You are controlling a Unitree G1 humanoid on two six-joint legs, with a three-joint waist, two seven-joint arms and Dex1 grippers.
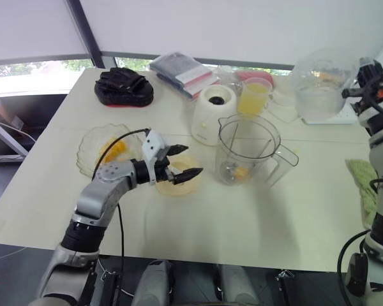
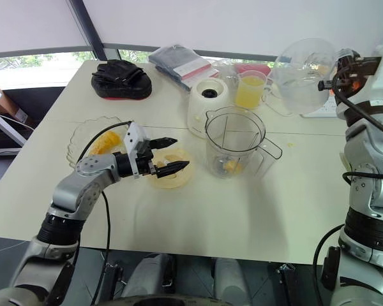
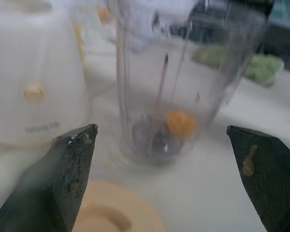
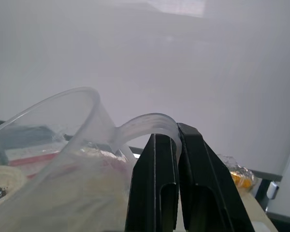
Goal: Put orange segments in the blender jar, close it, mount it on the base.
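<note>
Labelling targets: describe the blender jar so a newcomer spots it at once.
On the white table, find the white blender base near the middle. The blender jar stands beside it, nearer the robot. Only it is clear, with an orange piece at its bottom.

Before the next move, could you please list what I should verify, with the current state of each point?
1. Left gripper open and empty: ok; it hovers above the yellow lid.
2. Blender jar upright with its top open: ok.
3. Fruit in the jar: ok; one orange piece lies at the bottom.
4. More orange segments on the glass plate: ok.
5. Jar closed: not ok; the lid lies on the table.
6. Jar mounted: not ok; it stands on the table beside the base.
7. Right gripper free: not ok; it is shut on the handle of the pitcher, which it holds above the table.
</note>
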